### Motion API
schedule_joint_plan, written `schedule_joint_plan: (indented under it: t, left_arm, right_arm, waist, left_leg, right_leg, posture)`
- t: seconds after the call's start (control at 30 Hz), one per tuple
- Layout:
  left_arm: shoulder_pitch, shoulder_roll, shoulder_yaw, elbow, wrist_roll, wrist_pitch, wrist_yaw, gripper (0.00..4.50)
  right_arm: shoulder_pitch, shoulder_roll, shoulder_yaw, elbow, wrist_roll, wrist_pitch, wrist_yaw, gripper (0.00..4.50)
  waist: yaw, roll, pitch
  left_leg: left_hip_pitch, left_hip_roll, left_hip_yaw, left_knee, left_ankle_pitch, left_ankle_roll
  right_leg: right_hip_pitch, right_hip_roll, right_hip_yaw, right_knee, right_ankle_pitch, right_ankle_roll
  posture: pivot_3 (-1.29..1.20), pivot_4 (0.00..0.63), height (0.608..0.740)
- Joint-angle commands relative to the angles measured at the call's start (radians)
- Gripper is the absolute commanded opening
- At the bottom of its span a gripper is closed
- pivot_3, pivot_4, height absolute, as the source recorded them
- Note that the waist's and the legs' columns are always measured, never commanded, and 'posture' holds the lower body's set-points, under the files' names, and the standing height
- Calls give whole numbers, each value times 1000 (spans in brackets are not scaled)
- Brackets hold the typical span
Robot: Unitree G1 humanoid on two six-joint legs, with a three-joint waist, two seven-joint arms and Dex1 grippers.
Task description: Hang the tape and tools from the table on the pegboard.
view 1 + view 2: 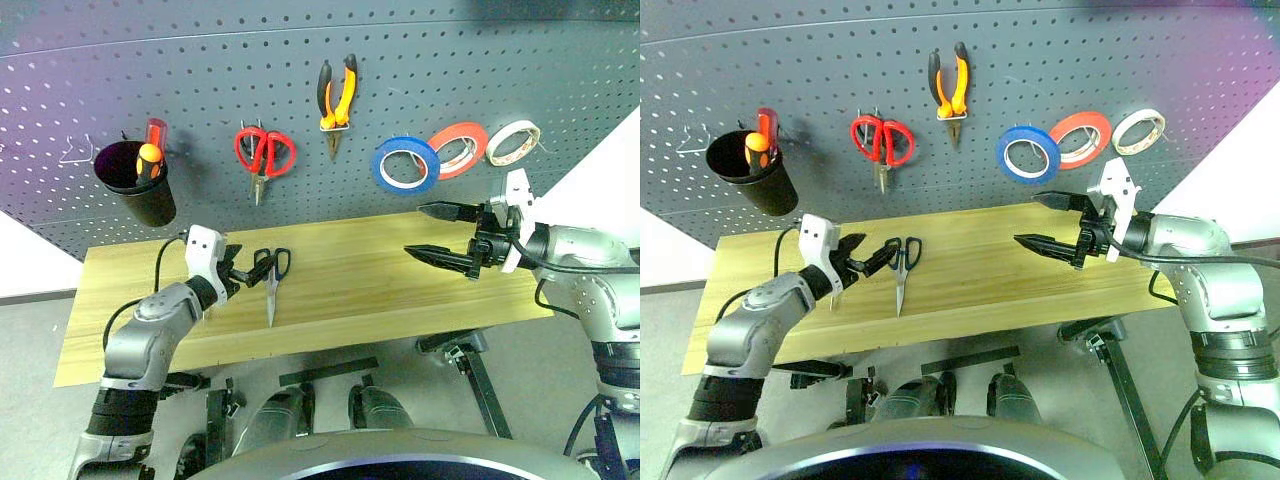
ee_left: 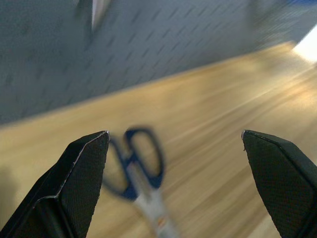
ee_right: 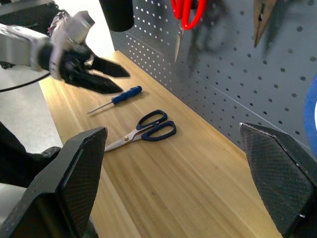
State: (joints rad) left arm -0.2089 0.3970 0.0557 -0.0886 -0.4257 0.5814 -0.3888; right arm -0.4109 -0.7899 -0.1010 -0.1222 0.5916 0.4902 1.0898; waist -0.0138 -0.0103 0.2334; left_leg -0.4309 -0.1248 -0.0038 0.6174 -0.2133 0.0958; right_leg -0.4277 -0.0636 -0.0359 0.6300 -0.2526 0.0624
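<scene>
The dark-handled scissors (image 1: pixel 272 285) lie on the light wood table (image 1: pixel 380 290), blades pointing toward the front edge. My left gripper (image 1: pixel 245 263) is open just left of the handle loops, low over the tabletop and not touching them. In the left wrist view the scissors (image 2: pixel 148 198) lie between its spread fingers (image 2: pixel 84 173). My right gripper (image 1: pixel 414 230) hangs open and empty above the table's right part. The blue tape (image 1: pixel 381 168) and the orange-and-black pliers (image 1: pixel 347 95) hang on the grey pegboard (image 1: pixel 200 80).
Also hanging on the pegboard are a black cup (image 1: pixel 135 185) holding screwdrivers, red scissors (image 1: pixel 265 152), a red-orange roll (image 1: pixel 470 130) and a whitish roll (image 1: pixel 520 125). A wire hook (image 1: pixel 75 152) sits at the far left. A blue screwdriver (image 3: pixel 119 97) lies beside the scissors.
</scene>
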Motion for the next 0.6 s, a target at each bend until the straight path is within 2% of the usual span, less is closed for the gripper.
schedule_joint_plan:
  t: [0.03, 0.2, 0.4, 0.6]
  left_arm:
    - [-21, -25, -23, 56, 112, -25, 104, 4500]
    - [-55, -98, -35, 92, 169, 8, 192, 4500]
    - [-50, -129, -86, -38, 203, 185, 238, 4500]
    - [-59, -150, -105, -127, 199, 362, 249, 4500]
  right_arm:
    - [-30, -6, -32, -78, 50, 18, 12, 4453]
    - [-63, -2, -25, -103, 83, 81, -14, 4453]
    - [-86, 10, -44, -129, 168, 172, -26, 4453]
    - [-96, -4, -86, -105, 227, 194, -1, 4453]
  waist:
    - [-1, 0, 4]
    - [-1, -2, 19]
    - [-5, 0, 41]
    - [-3, 3, 51]
  left_leg:
    - [0, 0, 0, 0, 0, 0]
    - [-1, 1, 0, 3, 0, 1]
    - [-13, 1, 1, 15, -3, 6]
    - [-14, 0, 1, 19, -6, 10]
  right_leg:
    - [0, 0, 0, 0, 0, 0]
    - [0, 0, 0, 1, 1, 1]
    - [-6, 0, -1, 2, 5, 9]
    - [-5, 0, -1, 0, 7, 11]
  posture:
    - [-144, 265, 726]
    - [-157, 290, 726]
    - [-161, 320, 726]
    - [-167, 333, 726]
